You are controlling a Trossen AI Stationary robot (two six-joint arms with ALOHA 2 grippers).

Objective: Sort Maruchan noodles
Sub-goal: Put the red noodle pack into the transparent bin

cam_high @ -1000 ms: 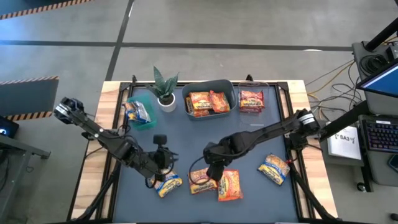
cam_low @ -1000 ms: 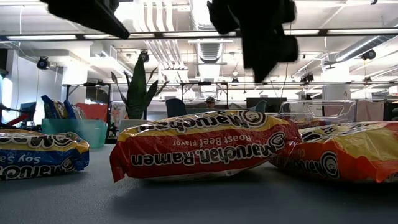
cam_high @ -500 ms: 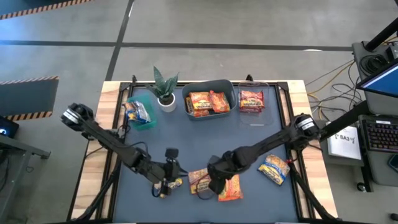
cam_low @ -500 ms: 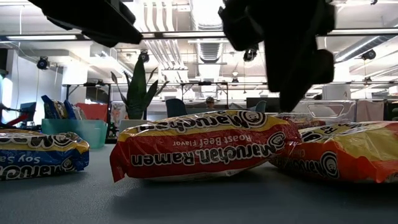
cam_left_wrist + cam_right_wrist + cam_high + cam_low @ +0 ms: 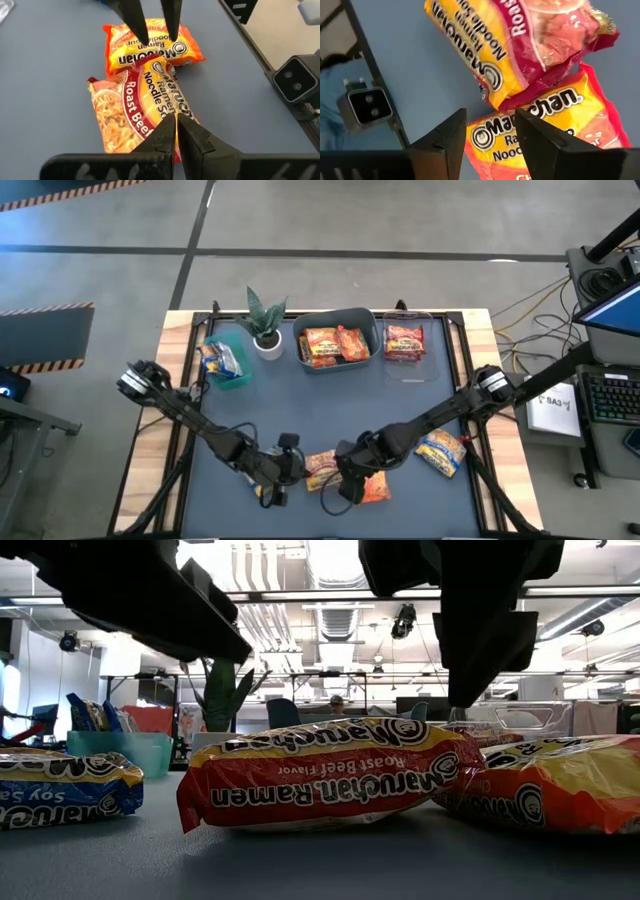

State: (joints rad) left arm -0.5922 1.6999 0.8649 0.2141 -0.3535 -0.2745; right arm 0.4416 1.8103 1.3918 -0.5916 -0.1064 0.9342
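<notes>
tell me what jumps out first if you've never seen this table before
Both arms crowd the table's near edge, where the left gripper is shut with nothing between its fingers, and the right gripper hangs open above an orange packet. A red Roast Beef packet lies between them, its end overlapping the orange one. At the far edge, a grey bin holds more packets beside a potted plant.

Your left gripper (image 5: pixel 176 119) is closed over the Roast Beef packet (image 5: pixel 142 107); the orange packet (image 5: pixel 152 44) touches its far end.
</notes>
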